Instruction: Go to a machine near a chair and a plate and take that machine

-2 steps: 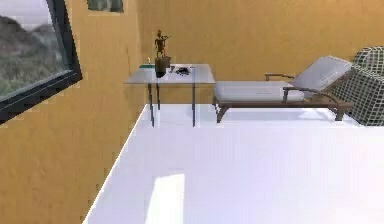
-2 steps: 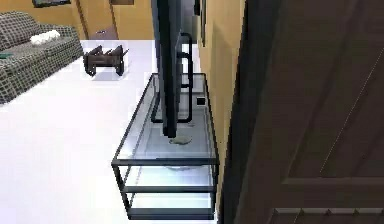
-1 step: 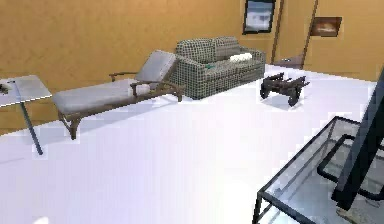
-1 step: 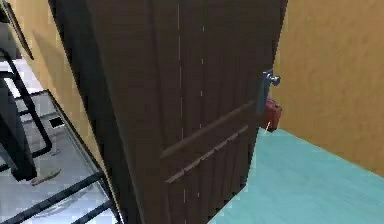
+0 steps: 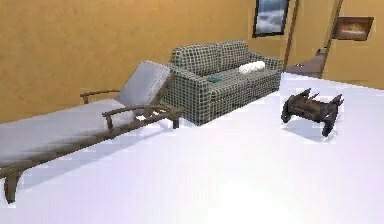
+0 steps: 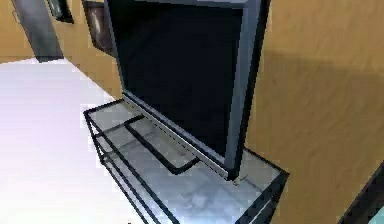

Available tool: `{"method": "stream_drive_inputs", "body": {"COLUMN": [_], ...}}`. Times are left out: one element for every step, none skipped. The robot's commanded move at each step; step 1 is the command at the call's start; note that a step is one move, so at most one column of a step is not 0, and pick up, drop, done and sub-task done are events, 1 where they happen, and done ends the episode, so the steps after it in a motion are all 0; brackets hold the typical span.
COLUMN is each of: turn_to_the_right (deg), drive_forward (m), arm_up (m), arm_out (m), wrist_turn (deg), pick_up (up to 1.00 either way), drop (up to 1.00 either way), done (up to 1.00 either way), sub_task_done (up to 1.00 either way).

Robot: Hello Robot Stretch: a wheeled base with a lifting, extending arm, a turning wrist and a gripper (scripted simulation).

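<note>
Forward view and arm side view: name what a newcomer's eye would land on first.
In the arm side view, a big dark television stands on a low metal stand. In the forward view, a checked sofa sits at the back, with a grey lounge chair to its left.

A long lounge chair (image 5: pixel 80 125) with a grey cushion and a dark wooden frame stretches across the forward view's left, its backrest raised toward a checked sofa (image 5: pixel 215 80) just beyond it. Both stand against an ochre wall (image 5: pixel 70 50). On the sofa seat lie a white roll-shaped thing (image 5: pixel 251 68) and a small green thing (image 5: pixel 214 76). To the right, a dark angular object (image 5: pixel 312 106) sits apart on the pale floor (image 5: pixel 230 170). A framed picture (image 5: pixel 270 15) hangs above the sofa.
</note>
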Motion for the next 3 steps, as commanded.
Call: {"method": "stream_drive_inputs", "body": {"turn_to_the_right": [39.0, 0.0, 3.0], "drive_forward": [0.0, 0.05, 0.0], "arm_up": [0.0, 0.0, 0.0], "arm_out": [0.0, 0.0, 0.0], "wrist_turn": [0.0, 0.0, 0.0], "pick_up": [0.0, 0.0, 0.0], "drop": [0.0, 0.0, 0.0], "done": [0.0, 0.0, 0.0], "sub_task_done": [0.0, 0.0, 0.0]}}
